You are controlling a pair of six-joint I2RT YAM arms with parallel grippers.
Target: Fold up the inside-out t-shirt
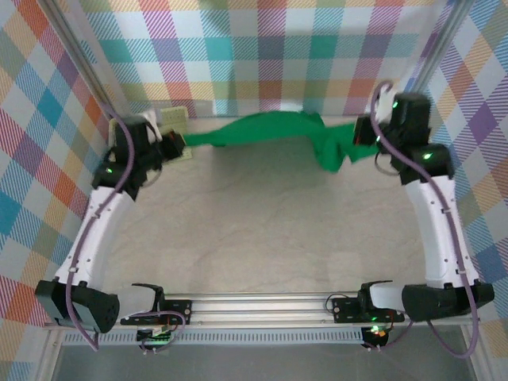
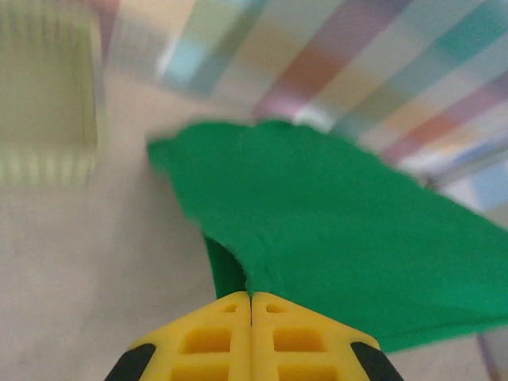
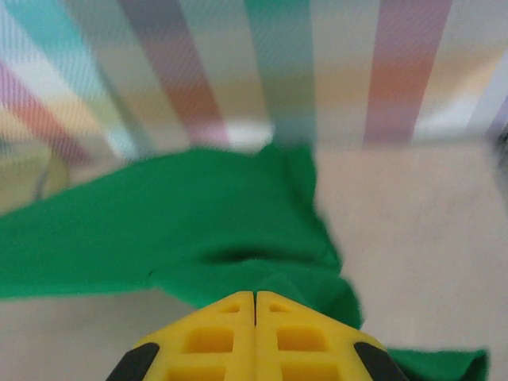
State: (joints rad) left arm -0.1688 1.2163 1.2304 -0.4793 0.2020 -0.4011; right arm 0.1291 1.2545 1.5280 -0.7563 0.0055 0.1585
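Note:
The inside-out t-shirt (image 1: 270, 129) is bright green and hangs stretched between both arms near the back wall, above the table. My left gripper (image 1: 176, 143) is shut on its left end; in the left wrist view the yellow fingertips (image 2: 230, 313) pinch the cloth (image 2: 333, 230) where it spreads away from them. My right gripper (image 1: 363, 136) is shut on the right end, where a bunch of fabric sags below. The right wrist view has the shirt (image 3: 175, 222) running out leftward from the closed yellow fingertips (image 3: 274, 313).
A pale yellow-green basket (image 1: 176, 121) stands at the back left, just behind the left gripper, blurred in the left wrist view (image 2: 48, 103). Plaid walls (image 1: 262, 55) close in the back and both sides. The beige tabletop (image 1: 270, 230) lies below the shirt.

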